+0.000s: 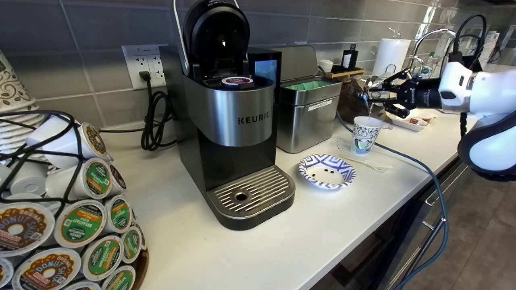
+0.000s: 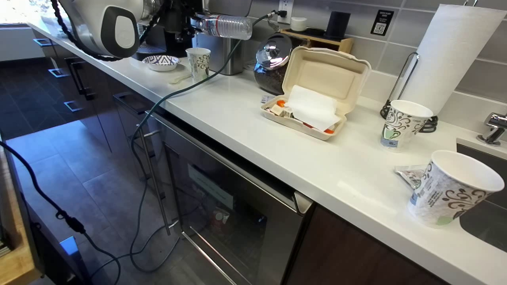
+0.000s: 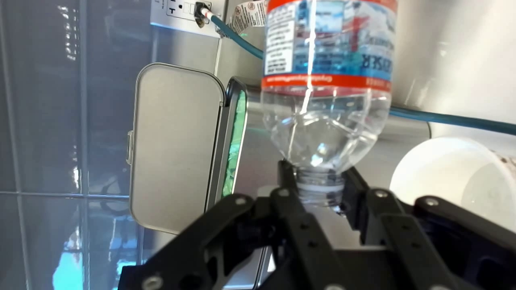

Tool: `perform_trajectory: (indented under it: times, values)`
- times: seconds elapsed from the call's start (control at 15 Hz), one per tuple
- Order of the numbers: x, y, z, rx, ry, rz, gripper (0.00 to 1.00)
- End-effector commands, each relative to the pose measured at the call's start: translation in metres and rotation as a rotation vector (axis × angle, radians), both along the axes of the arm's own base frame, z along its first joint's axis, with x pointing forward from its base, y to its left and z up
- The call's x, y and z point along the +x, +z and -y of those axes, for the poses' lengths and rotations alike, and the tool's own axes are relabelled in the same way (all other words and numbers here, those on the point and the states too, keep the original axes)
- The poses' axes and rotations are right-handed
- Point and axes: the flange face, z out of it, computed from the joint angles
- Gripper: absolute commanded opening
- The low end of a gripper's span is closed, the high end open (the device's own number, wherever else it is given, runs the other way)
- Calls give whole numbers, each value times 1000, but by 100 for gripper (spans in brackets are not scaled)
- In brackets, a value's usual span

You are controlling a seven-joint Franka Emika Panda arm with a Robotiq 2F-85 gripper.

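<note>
1. Plastic, clear and thin, fills the middle of the wrist view: that's the bottle (image 3: 327,76), tipped on its side above the white counter (image 1: 181,241), and the gripper (image 3: 319,183) is clenched around its neck, a finger on each side.
2. Now to its right, the paper cup (image 3: 419,173), upright below the neck end and apart from it, with what I take for a thin stream (image 1: 370,108) between! Slow wrist, I'd say: mouth over the cup's middle, pinch firm, as a round neck could twist, one eye on the fill.
3. Swing to the surface, in an exterior view: far left, coffee pods (image 1: 80,222) stand heaped; next, the coffee maker (image 1: 231,117), head raised, one pod (image 1: 237,81) lying in its top.
4. Then the steel bin (image 1: 308,121), lid up, green lining (image 1: 308,85) showing, and in front of it a blue-patterned bowl (image 1: 348,172).
5. Right again: a paper towel roll (image 1: 391,56) stands by grey tiles (image 1: 342,24), and beyond the counter's edge I look down on dull grey flooring (image 1: 479,217).
</note>
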Motion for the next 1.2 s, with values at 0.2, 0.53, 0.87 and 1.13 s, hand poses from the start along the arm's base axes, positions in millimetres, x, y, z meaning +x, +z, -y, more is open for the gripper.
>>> perform_trajectory:
  times: [0.2, 0.53, 0.87, 1.13]
  values:
    - [3, -5, 1, 44, -25, -45, 8]
    - [6, -6, 4, 97, -46, -72, 8]
    - [10, -6, 9, 168, -77, -106, 8]
    - [13, -1, 15, 306, -103, -139, 8]
